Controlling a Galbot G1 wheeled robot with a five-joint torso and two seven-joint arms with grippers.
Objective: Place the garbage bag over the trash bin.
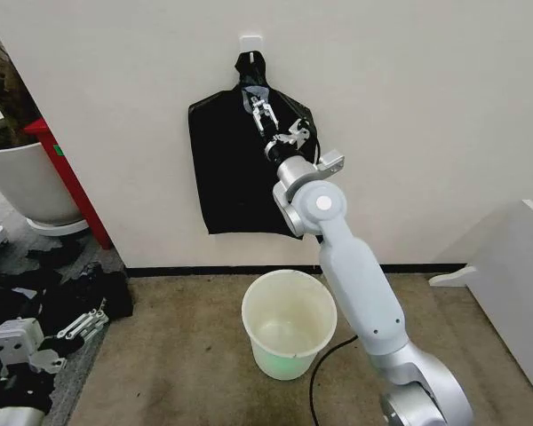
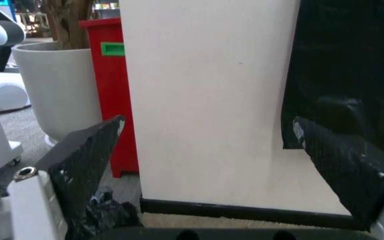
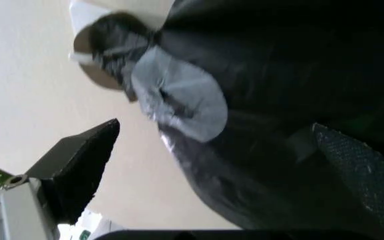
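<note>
The right arm reached up, its gripper [image 1: 263, 112] fingers spread at the hanging bag [image 1: 231, 169]; the left gripper [image 1: 82, 327] idled lower, fingers apart.

We face a plain cream wall [image 1: 409, 106] with a dark baseboard [image 1: 160, 272] above tan carpet [image 1: 178, 364]. At left stand a large white plant pot [image 1: 22, 182] and a red cabinet [image 1: 71, 186].

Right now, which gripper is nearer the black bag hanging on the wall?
Right. The right gripper is raised against the upper part of the hanging bag, fingers open. The left gripper sits lower, well off to the robot's left.
</note>
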